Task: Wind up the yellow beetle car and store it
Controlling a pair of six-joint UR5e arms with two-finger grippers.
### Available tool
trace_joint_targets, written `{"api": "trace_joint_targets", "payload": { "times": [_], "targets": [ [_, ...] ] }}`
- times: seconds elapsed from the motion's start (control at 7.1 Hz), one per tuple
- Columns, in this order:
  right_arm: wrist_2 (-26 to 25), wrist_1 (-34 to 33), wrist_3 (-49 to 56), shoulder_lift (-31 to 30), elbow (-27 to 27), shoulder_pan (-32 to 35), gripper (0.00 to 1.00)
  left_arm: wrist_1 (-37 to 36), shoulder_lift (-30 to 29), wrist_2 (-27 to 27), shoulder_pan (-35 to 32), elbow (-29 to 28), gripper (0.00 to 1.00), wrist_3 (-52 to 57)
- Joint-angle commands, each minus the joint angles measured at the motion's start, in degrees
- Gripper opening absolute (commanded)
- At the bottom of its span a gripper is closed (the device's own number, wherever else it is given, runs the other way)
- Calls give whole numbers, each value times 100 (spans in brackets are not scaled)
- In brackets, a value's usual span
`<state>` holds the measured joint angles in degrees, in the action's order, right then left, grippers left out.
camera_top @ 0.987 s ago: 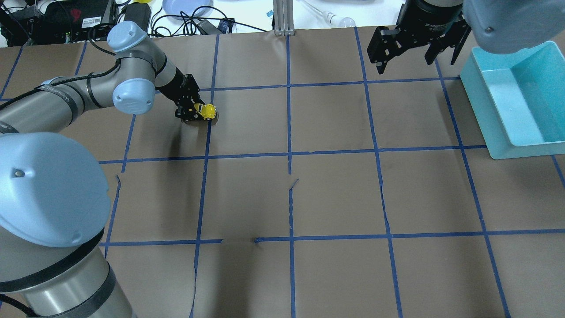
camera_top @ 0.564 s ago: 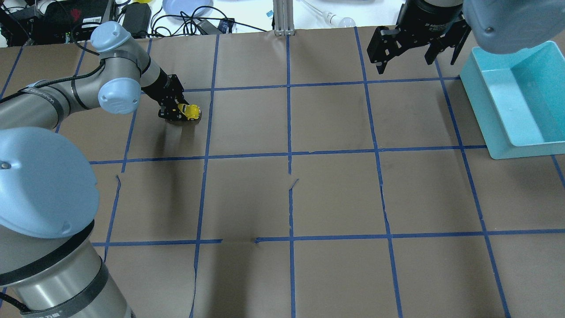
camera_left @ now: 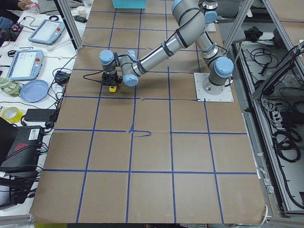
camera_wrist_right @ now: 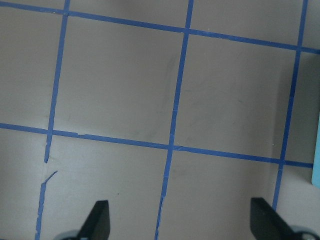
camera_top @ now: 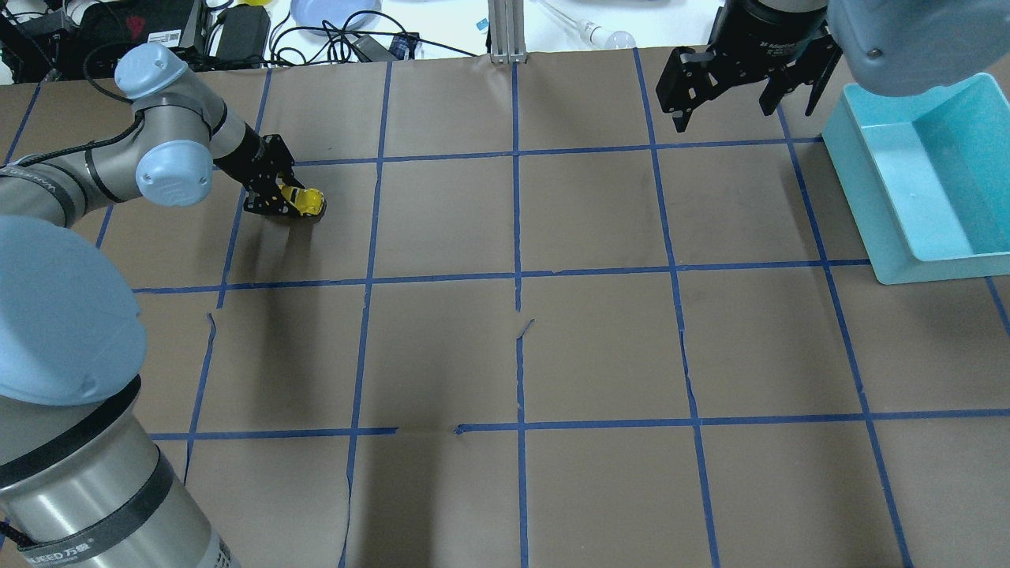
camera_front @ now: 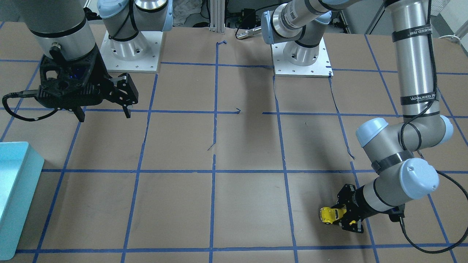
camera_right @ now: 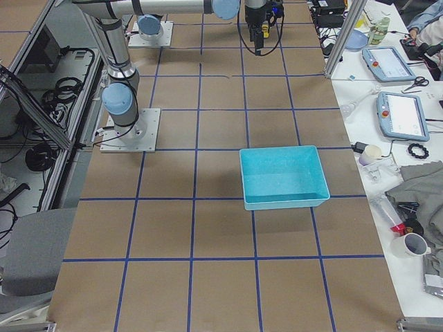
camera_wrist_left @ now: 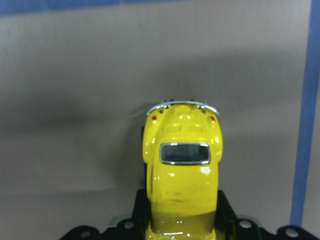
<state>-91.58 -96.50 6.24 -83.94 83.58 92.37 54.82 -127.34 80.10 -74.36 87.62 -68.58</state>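
Note:
The yellow beetle car is low on the brown paper at the far left of the table, gripped by its front half, rear bumper pointing away from the wrist. My left gripper is shut on it. The car also shows in the front-facing view, the exterior left view and the left wrist view. My right gripper is open and empty, hanging above the far right of the table; its fingertips frame only bare paper.
A teal bin stands at the right edge of the table, empty, also in the front-facing view and the exterior right view. Blue tape lines grid the brown paper. Cables and clutter lie beyond the far edge.
My left gripper has moved steadily to the left along the table surface with the yellow car held in it. The right arm has not moved.

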Motion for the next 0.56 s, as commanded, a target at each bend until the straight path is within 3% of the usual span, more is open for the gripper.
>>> {"api": "trace_joint_targets", "payload": {
  "times": [0.0, 0.14, 0.28, 0.42],
  "targets": [
    [0, 0, 0, 0, 0, 0, 100, 11, -36, 268, 89, -16, 2, 82],
    [0, 0, 0, 0, 0, 0, 100, -24, -37, 209, 89, 18, 52, -40],
    [0, 0, 0, 0, 0, 0, 100, -33, -2, 199, 89, -7, 76, -33],
    [0, 0, 0, 0, 0, 9, 100, -42, 68, 191, 89, -16, 85, -24]
  ]
}}
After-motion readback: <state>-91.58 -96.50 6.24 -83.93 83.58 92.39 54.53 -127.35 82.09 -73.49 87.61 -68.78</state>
